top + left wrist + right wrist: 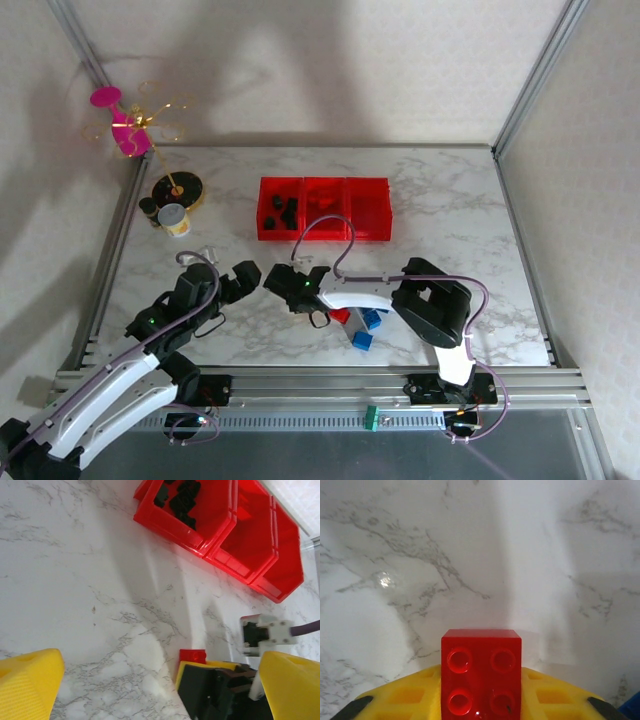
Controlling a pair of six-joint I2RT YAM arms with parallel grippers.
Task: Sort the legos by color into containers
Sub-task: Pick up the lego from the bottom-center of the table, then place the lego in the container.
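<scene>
My right gripper (481,702) is shut on a red 2x2 lego (481,672), held studs up just above the marble table. In the left wrist view the same red lego (192,656) pokes out of the right gripper (210,680). My left gripper (240,281) is open and empty, its yellow fingers (30,682) spread wide, just left of the right gripper (285,283). The red containers (323,208) stand at the back; black legos (283,210) lie in the left compartment and red ones (322,200) in the middle. Blue legos (368,328) and a red one (340,316) lie under the right arm.
A black-and-gold disc stand (178,188) and a small jar (174,218) sit at the back left, below a pink and gold ornament (125,125). A clear plastic piece (200,254) lies near the left arm. Metal frame posts border the table.
</scene>
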